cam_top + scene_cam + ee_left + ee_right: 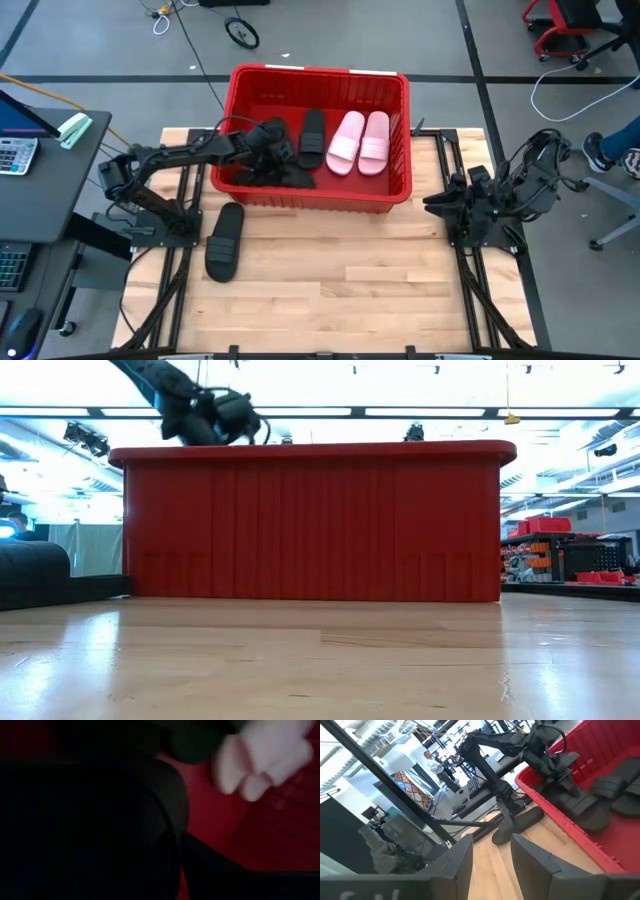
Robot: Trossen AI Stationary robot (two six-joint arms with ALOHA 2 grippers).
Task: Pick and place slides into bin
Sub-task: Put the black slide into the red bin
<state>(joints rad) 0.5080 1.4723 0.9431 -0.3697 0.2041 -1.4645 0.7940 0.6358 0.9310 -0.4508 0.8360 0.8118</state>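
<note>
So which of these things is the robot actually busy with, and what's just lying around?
Part of the job:
- red bin
- two pink slides inside it
- black slides in the bin
- one black slide left on the table
- left gripper, over the bin

Just lying about:
- calculator on the side desk
- small wheel on the floor
- red chair

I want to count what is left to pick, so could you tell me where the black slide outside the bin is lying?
In the high view the remaining black slide lies on the table on the left side, just in front of the red bin's front-left corner, beside the left arm's base.
</note>
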